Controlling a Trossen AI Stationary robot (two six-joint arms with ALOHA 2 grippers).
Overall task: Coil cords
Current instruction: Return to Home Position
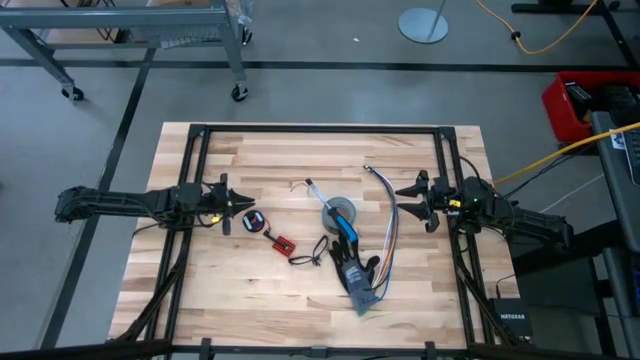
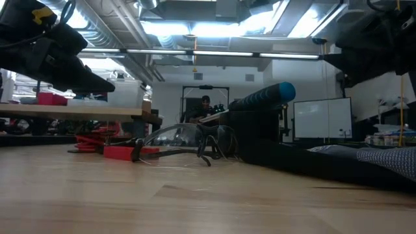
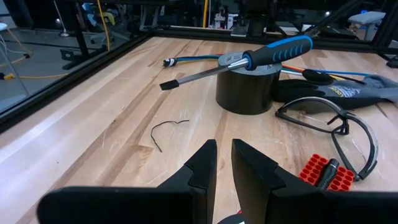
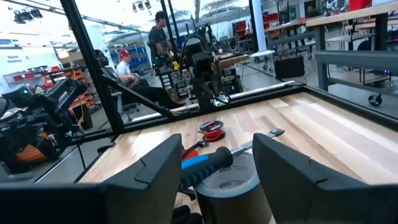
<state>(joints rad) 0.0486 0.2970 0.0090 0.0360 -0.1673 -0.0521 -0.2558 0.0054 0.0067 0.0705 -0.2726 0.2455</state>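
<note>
Both arms hung at opposite sides of the wooden table (image 1: 200, 290), holding nothing.
Left gripper (image 1: 228, 207) fingers almost closed, near the spool of red wire; right gripper (image 1: 418, 205) fingers about half open.

Cords (image 1: 254, 220): one small round spool of red wire with a black top. It lay flat on the tabletop (image 1: 200, 290), on my left half of the wood, just beside my left hand (image 1: 224, 205) and apart from it. Seen from my right wrist, the cords (image 4: 211, 128) read as a low red-and-black disc far across the planks.
</note>
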